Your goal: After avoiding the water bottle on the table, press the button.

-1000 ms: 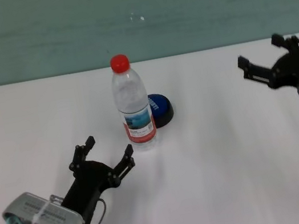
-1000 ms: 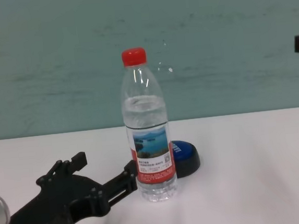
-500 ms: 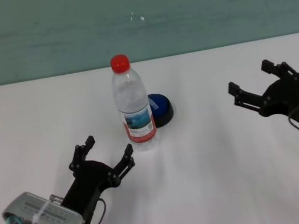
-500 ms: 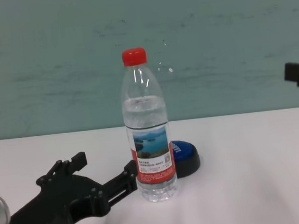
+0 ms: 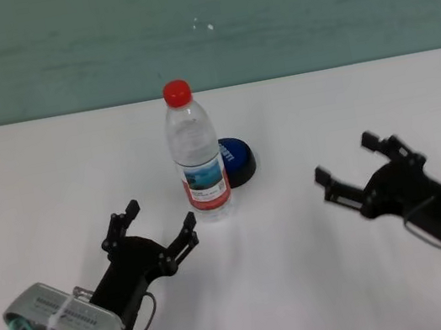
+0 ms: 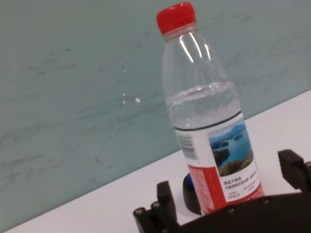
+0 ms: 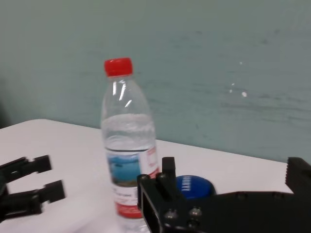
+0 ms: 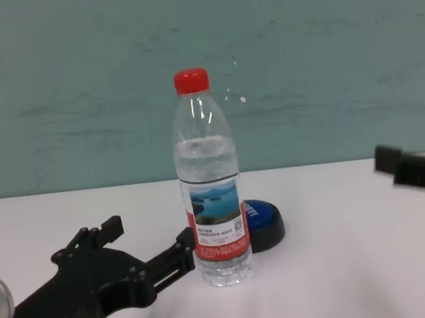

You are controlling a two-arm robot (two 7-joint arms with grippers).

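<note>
Head view: my right hand (image 5: 357, 172), fingers spread, sits at middle right of the white desk (image 5: 310, 286). My left hand (image 5: 149, 225), spread too, waits lower left, near the tall clear plastic bottle with a red cap (image 5: 195, 154) and the low blue dome button (image 5: 237, 160).

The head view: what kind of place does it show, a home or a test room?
Probably a lab or test bench, not a home. A plain white table stands against a bare teal wall, holding only a water bottle and a blue button, with the open left gripper and right gripper over it.
</note>
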